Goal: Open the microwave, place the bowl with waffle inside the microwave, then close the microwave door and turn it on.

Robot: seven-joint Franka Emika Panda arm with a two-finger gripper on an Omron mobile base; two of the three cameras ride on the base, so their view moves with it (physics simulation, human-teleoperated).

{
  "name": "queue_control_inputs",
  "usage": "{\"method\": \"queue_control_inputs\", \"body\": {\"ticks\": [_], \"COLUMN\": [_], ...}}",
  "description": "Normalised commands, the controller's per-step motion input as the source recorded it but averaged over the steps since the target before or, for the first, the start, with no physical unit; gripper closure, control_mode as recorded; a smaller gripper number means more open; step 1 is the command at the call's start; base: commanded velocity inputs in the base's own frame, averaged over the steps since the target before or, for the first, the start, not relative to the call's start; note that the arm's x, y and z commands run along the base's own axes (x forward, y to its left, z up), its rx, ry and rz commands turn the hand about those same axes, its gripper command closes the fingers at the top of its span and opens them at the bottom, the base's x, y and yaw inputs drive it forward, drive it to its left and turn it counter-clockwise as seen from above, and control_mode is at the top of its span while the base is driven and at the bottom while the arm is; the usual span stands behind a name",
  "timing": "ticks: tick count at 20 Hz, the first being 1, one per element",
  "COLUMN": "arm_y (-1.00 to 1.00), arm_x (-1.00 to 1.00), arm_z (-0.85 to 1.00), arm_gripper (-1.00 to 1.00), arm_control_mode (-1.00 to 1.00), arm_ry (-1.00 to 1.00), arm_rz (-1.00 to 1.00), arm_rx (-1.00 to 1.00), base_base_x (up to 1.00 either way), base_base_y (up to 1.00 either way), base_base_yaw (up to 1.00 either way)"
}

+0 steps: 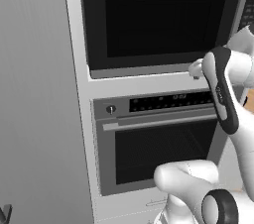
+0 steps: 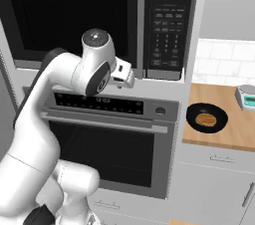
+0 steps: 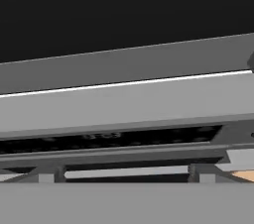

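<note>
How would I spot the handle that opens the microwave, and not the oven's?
Look at the tall column with two black appliances: the microwave sits on top, the oven below. On the microwave door, just left of the keypad, runs a thin grey handle. It stands upright, whereas the oven's handle lies flat across its door.

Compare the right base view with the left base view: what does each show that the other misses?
Right base view alone: the whole keypad strip, most of the wooden counter and the waffle in the black bowl.
Left base view alone: the grey wall panel left of the cabinet.
Both: the microwave door closed, the oven beneath it, and the arm.
</note>
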Motion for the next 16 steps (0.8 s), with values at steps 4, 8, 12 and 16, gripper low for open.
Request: {"method": "queue_control_inputs", "body": {"ticks": [4,8,12,16], "arm_y": [-0.63,-0.65,-0.5,-0.26], "arm_x": [-0.02,0.0,0.0,0.23], "arm_z": [0.75,0.8,0.48,0.21], "arm_gripper": [-1.0,-1.0,-1.0,-1.0], "arm_control_mode": [-1.0,-1.0,-1.0,-1.0], "arm_ry": [-0.08,-0.15,-0.33,-0.19], "arm_rz": [-0.03,-0.06,-0.05,-0.07], "arm_rx": [0.01,0.03,0.01,0.0], "base_base_x": [0.0,0.0,0.0,0.0], "base_base_y": [0.0,0.0,0.0,0.0], "base_base_yaw": [0.0,0.0,0.0,0.0]}}
